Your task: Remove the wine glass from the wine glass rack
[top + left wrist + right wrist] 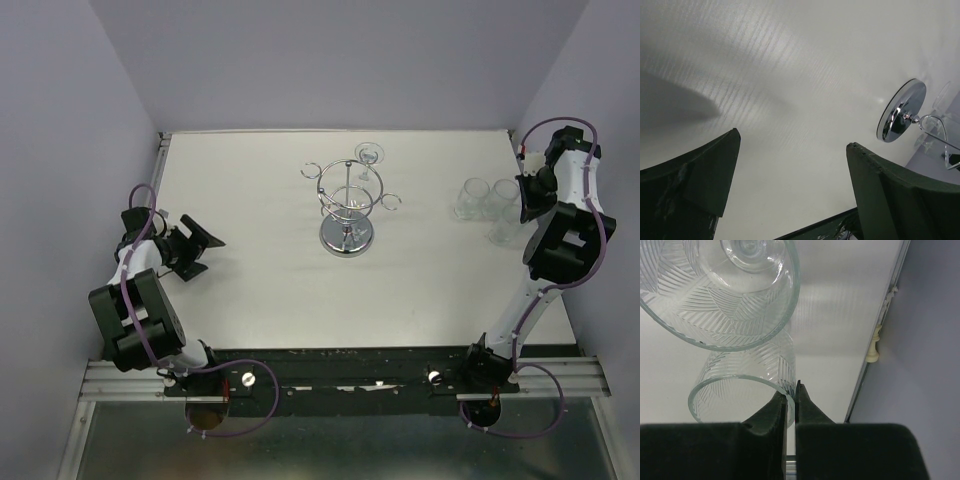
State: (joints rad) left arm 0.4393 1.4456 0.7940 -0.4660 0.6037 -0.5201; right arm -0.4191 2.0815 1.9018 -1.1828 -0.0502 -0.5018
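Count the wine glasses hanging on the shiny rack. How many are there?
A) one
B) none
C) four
A: in the top view just one wine glass hangs from a loop on the far side of the wine glass rack, and the other loops are bare.

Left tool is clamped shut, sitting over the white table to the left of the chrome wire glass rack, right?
Not quite: the left tool is wide open, its dark fingers well apart with nothing between them, as the left wrist view shows. It does sit over the white table, left of the chrome wire glass rack.
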